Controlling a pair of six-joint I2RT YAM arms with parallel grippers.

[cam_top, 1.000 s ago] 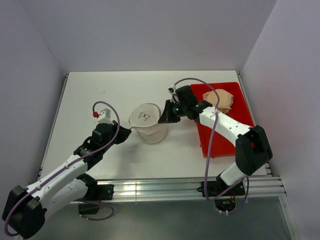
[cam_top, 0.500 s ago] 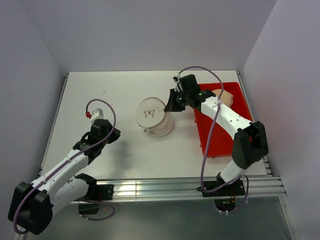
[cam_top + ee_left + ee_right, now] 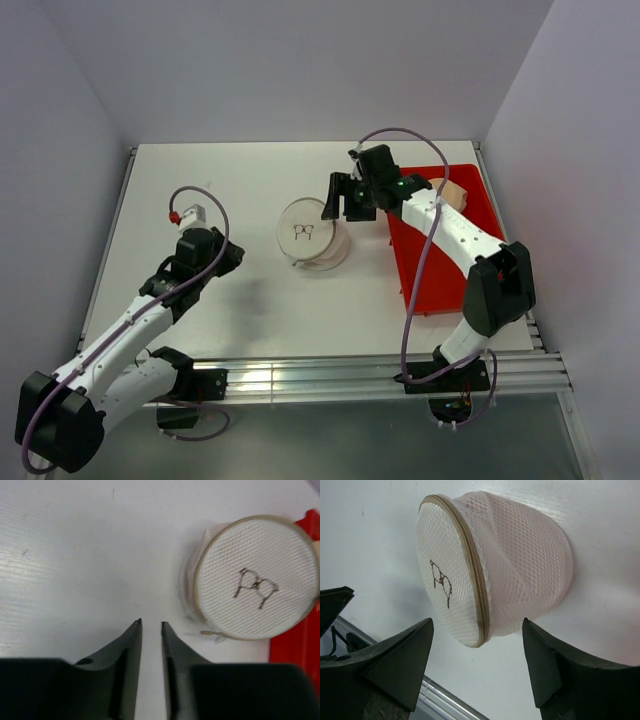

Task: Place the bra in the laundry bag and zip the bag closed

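Left claw: all but closed, thin slit between the fingers, nothing held. Low over bare counter, left of centre in the overhead view, well apart from the bag. From the left wrist view, laundry bag up in the upper right, round face toward the lens, black spectacles mark near its middle.

Right claw: wide open, nothing held. Hovering just beside the bag's upper right edge in the overhead view, no visible contact. Right wrist view: fingers at lower left and lower right of the frame, bag between and beyond them.

Laundry bag: resting on the counter, roughly centre frame overhead, marked face tilted upward. Tan rim running unbroken round that face; small zip pull at the lower left edge of the rim. Cannot tell for certain whether fully zipped.

Mesh side wall: pale pink, no bra visible inside the bag.

Red tray: right side of the counter, just beside the bag. Tan-peach bra at its far end, partly hidden behind the right arm.
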